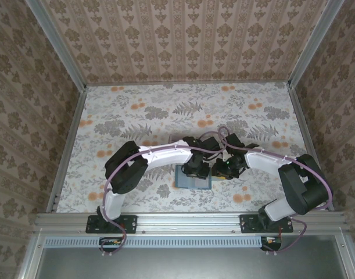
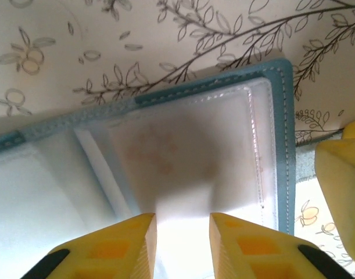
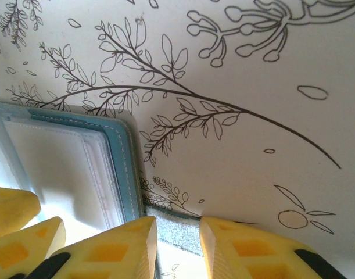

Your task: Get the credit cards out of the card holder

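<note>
Card holder (image 1: 193,183) lies open and flat on the surface (image 1: 136,116), near the front edge, between your two arms.

Arm pose:
- Both arms fold inward from their bases, elbows out, wrists meeting over the card holder.
- Left end effector (image 1: 196,168) points down onto the open inside. In its wrist view its (image 2: 183,238) yellow fingers stand a little apart, with a pale strip between them. You cannot tell whether they grip it.
- Right end effector (image 1: 226,170) sits just beside the holder's right edge. In its wrist view its (image 3: 178,238) fingers stand part open, with the grey-teal strap tab (image 3: 171,224) showing in the gap.

Surface and room:
- Pale floral cloth with fern and orange blossom print.
- Patterned beige walls (image 1: 183,35) on three sides.
- Metal rail (image 1: 189,221) along the front, carrying both bases.

Around and in the way:
- A frosted sleeve (image 2: 235,145) covers the right-hand panel. A pale credit card (image 2: 165,151) with a pinkish tint shows through it.
- The left wrist hides the holder's upper part from overhead.
- The two end effectors crowd each other: a right finger (image 2: 340,197) stands at the holder's teal edge (image 2: 280,116), and left fingers (image 3: 14,212) show beside the right ones.
- Purple cables (image 1: 223,136) loop over both forearms.
</note>
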